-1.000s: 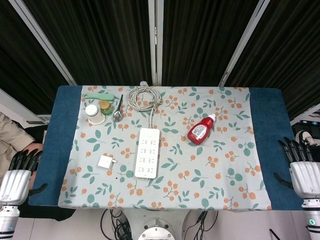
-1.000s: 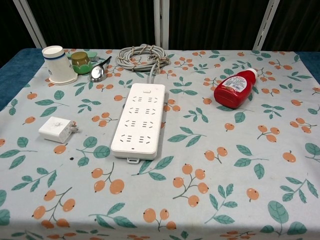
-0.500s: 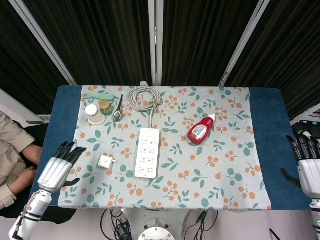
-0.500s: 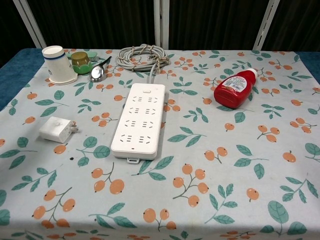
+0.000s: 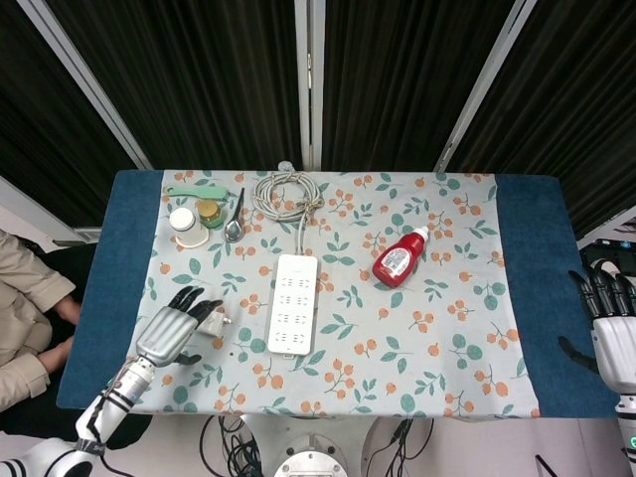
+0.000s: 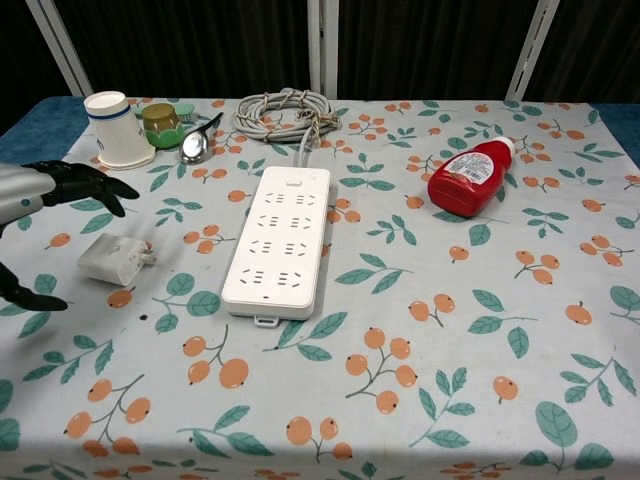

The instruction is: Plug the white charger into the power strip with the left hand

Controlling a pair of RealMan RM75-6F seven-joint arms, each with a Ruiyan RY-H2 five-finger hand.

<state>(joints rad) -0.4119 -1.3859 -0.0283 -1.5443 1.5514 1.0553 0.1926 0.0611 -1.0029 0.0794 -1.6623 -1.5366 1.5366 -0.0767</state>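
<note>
Left hand (image 5: 172,330), silver palm with black fingers, hovers over the flowered tablecloth (image 5: 437,338) just left of the small white cube charger (image 6: 116,258). Fingers spread apart, nothing in them. In the chest view the fingertips (image 6: 95,186) sit above and behind the charger, thumb well below it; no contact visible.

The charger lies on its side on the cloth, prongs pointing toward the long white multi-socket power strip (image 5: 293,303), a short gap between them. Not plugged in. The strip's grey cable is coiled (image 5: 286,193) at the far edge of the table.

Right hand (image 5: 612,329) is at the right edge of the head view, beside the blue table margin, fingers pointing up and apart, empty.

Containers, far left corner:
- white paper cup (image 6: 117,129), upside down; inside not visible.
- small jar with a gold lid (image 6: 160,123), closed, just beside the cup; contents can't tell.
- red squeeze bottle with white cap (image 5: 399,259), lying on its side right of the strip, cap on.

Metal spoon (image 6: 199,141) lies just right of the jar. Green flat utensil (image 5: 196,191) behind the cup.
</note>
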